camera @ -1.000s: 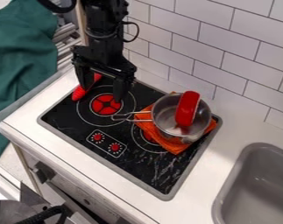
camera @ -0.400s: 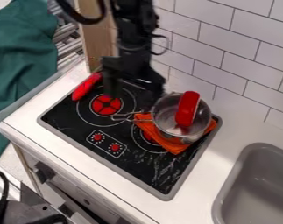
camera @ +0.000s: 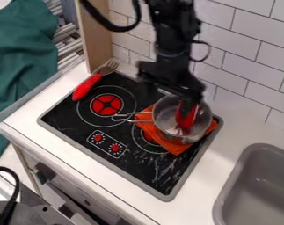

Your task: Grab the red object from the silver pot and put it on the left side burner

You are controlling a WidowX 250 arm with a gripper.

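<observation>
"Jaws and black arm [camera: 173, 48] have swung across to the silver pot [camera: 165, 115]; the jaws look wide apart, gripping nothing."

"And the red object [camera: 186, 118]?"

"Inside the pot, partly behind one of the jaws; I'd straddle its narrow width, close gently; then lift straight up, clear of the pot, before heading for the burner [camera: 107, 104] left of it."

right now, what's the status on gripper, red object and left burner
Gripper open at silver pot. Red object in pot, not on left burner. Possible snags: pot handle over burner's outer ring, red-handled fork beside it.
</observation>
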